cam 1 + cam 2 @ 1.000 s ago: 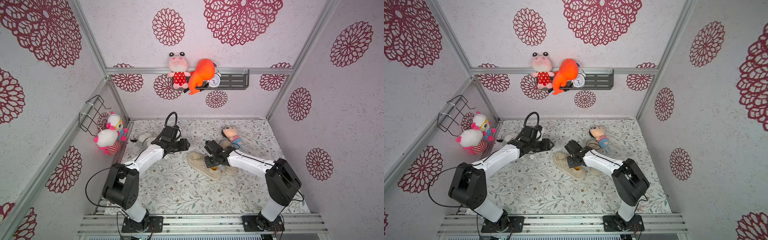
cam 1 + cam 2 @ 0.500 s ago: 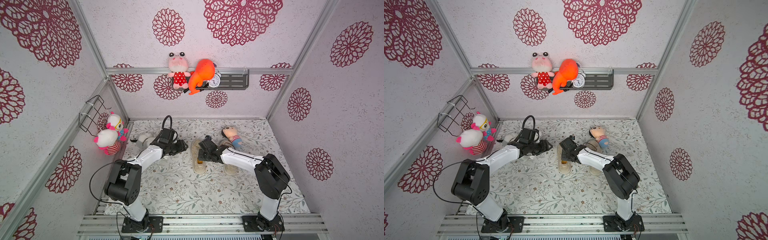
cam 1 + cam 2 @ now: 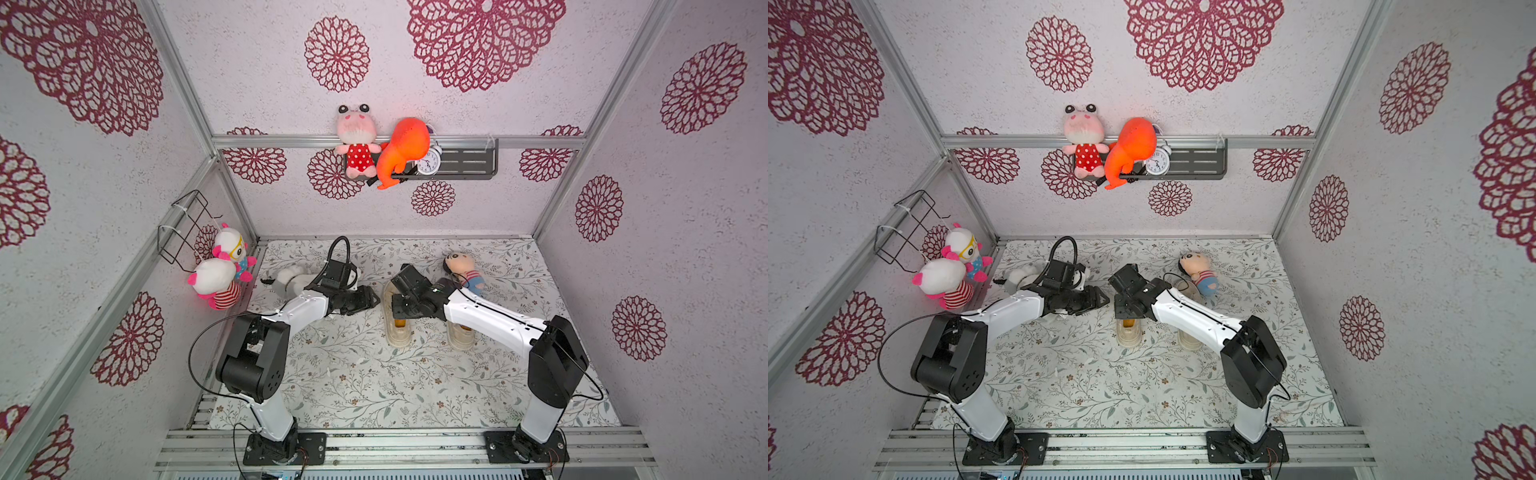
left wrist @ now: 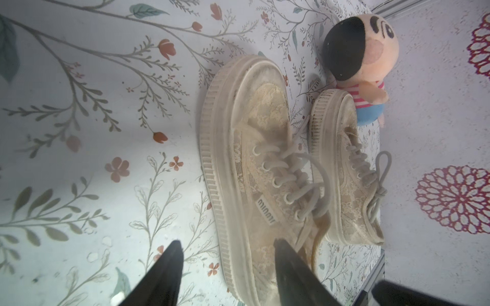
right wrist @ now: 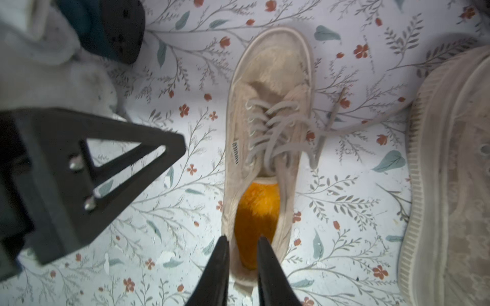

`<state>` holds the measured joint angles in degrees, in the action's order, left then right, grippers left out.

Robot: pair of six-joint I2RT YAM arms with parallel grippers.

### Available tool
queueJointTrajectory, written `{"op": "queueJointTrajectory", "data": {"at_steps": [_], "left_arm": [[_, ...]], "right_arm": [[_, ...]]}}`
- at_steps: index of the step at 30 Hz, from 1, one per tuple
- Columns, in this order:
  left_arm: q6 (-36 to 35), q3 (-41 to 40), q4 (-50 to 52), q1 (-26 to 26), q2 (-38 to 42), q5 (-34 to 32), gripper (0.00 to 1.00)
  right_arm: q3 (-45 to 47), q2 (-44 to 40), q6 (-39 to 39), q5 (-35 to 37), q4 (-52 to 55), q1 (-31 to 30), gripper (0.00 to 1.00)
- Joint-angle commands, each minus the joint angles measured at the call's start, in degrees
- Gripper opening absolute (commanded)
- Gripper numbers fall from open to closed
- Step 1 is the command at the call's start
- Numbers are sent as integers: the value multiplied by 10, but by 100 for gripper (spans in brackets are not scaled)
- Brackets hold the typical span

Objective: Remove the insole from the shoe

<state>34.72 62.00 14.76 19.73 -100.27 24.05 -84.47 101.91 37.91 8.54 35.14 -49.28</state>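
Two shoes [image 5: 267,79], pre-grasp: right gripper [image 5: 243,241] narrowly parted over insole [image 5: 258,212] heel, left gripper [image 4: 226,242] wide, empty; next we must pinch insole edge.

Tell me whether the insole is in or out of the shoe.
In: the orange insole lies inside the shoe, showing through its opening.

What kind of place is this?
Probably a robot test booth dressed as a home: patterned panels in a metal frame, plush toys and a clock on a shelf, arms bolted to a rail.
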Motion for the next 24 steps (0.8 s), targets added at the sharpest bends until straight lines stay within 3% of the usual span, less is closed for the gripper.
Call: {"op": "queueJointTrajectory", "data": {"at_steps": [1, 4, 14, 21, 24], "left_arm": [[-8, -21, -22, 2, 8, 11, 59], [-5, -27, -24, 2, 12, 8, 59], [-5, -34, -23, 0, 23, 1, 59], [-1, -29, -23, 0, 11, 7, 59], [3, -29, -24, -3, -1, 8, 60]], "right_arm": [[-28, 21, 14, 12, 61, -3, 17], [-75, 61, 2, 25, 98, -4, 15], [-106, 112, -3, 29, 118, 9, 11], [-121, 147, -12, -2, 112, 26, 39], [-121, 158, -21, -10, 113, 31, 45]]}}
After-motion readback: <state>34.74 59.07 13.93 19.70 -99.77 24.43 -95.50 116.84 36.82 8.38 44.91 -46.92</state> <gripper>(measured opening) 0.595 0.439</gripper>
